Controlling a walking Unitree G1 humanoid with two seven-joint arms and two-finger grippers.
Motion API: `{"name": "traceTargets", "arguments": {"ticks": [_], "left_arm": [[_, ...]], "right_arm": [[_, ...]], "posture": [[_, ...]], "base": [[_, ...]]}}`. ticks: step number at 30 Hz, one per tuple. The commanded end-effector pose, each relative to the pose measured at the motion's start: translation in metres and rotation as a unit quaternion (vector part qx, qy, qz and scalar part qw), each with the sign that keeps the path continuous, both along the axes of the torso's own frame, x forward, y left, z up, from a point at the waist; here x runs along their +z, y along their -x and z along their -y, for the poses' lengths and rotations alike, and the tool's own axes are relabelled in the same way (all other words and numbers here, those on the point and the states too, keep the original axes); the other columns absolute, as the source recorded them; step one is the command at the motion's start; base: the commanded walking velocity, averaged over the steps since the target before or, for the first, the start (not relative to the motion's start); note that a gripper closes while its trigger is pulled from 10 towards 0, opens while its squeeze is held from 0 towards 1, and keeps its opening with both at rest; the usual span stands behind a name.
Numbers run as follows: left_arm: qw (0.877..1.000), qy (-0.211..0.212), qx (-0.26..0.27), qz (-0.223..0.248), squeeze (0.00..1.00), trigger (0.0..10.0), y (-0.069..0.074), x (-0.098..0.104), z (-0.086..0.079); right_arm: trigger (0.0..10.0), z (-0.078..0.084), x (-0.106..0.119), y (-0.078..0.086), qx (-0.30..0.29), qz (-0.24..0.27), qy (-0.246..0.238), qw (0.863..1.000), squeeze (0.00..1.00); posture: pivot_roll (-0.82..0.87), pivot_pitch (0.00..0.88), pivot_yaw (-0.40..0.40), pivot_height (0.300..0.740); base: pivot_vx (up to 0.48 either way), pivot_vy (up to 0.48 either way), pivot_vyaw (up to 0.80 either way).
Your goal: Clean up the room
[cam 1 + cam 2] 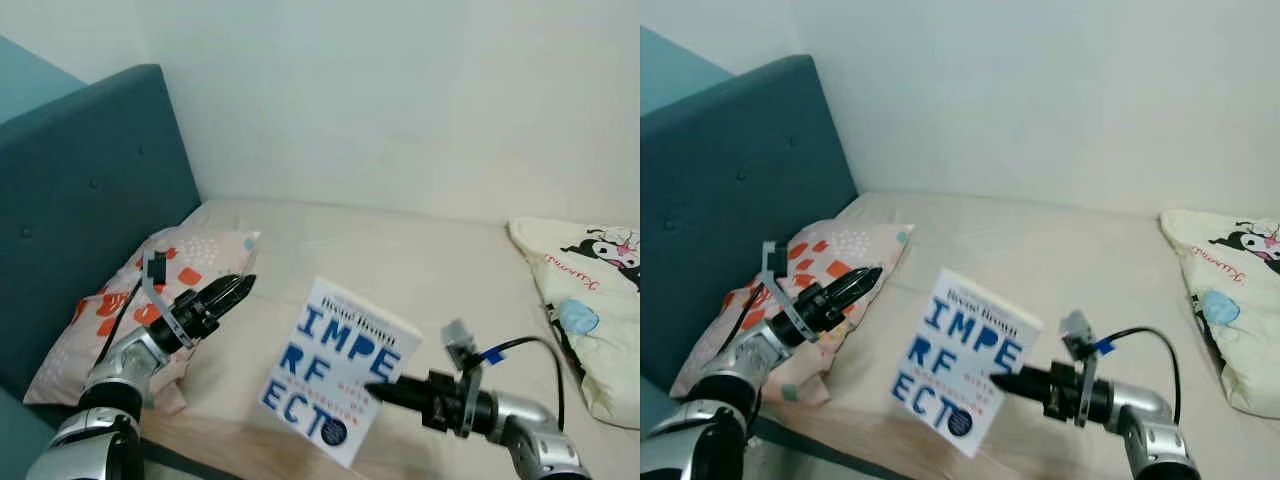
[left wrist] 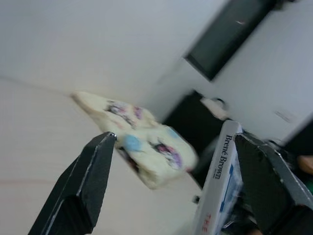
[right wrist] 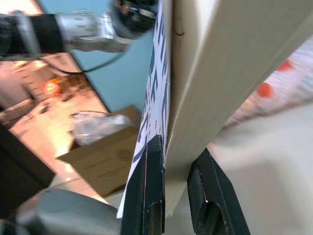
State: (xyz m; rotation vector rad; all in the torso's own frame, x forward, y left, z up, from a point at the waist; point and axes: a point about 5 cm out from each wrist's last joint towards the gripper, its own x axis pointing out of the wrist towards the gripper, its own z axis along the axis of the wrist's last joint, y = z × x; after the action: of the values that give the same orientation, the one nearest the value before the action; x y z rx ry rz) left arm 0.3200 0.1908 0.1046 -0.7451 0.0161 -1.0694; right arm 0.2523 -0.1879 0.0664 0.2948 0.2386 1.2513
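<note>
A white book with blue letters hangs tilted above the bed's front edge. My right gripper is shut on its lower right edge; the right wrist view has both fingers clamped on the cover and pages. My left gripper hovers over an orange-patterned pillow, left of the book and apart from it. In the left wrist view its fingers stand wide apart with nothing between them, and the book's spine is beside one finger.
The beige mattress runs back to a white wall. A teal headboard stands on the left. A cream cartoon-print pillow lies at the right. A cardboard box and a plastic bag sit on the floor beside the bed.
</note>
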Motion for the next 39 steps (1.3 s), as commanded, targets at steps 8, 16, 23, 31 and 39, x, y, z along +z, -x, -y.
{"name": "traceTargets", "arguments": {"ticks": [8,16,23,31,39], "left_arm": [[0.989,-0.037,-0.140,0.040,0.00,10.0,0.023,-0.008,0.018],[0.975,-0.061,-0.204,0.057,0.00,10.0,0.034,-0.003,0.032],[0.964,-0.099,-0.233,0.079,0.00,9.2,0.037,0.001,0.040],[0.943,-0.136,-0.292,0.084,0.00,0.0,0.051,0.008,0.041],[0.928,-0.189,-0.312,0.075,0.00,0.0,0.059,-0.005,0.046]], "right_arm": [[10.0,-0.016,0.020,0.007,0.044,0.017,-0.068,0.997,0.00],[10.0,-0.023,0.015,0.016,0.058,-0.008,-0.046,0.997,0.00],[10.0,-0.027,0.005,0.023,0.065,-0.034,-0.015,0.997,0.00],[10.0,-0.023,-0.003,0.027,0.065,-0.054,0.026,0.996,0.00],[10.0,-0.022,-0.002,0.030,0.061,-0.055,0.032,0.996,0.00]], "posture": [[0.02,0.000,0.005,0.721],[0.02,0.000,-0.001,0.721],[0.02,0.000,-0.004,0.721],[0.02,0.000,-0.003,0.721],[0.02,0.000,0.004,0.721]], "base": [[0.000,0.000,0.00],[0.000,0.000,0.00],[0.000,0.000,0.00],[0.000,0.000,0.00],[0.000,0.000,0.00]]}}
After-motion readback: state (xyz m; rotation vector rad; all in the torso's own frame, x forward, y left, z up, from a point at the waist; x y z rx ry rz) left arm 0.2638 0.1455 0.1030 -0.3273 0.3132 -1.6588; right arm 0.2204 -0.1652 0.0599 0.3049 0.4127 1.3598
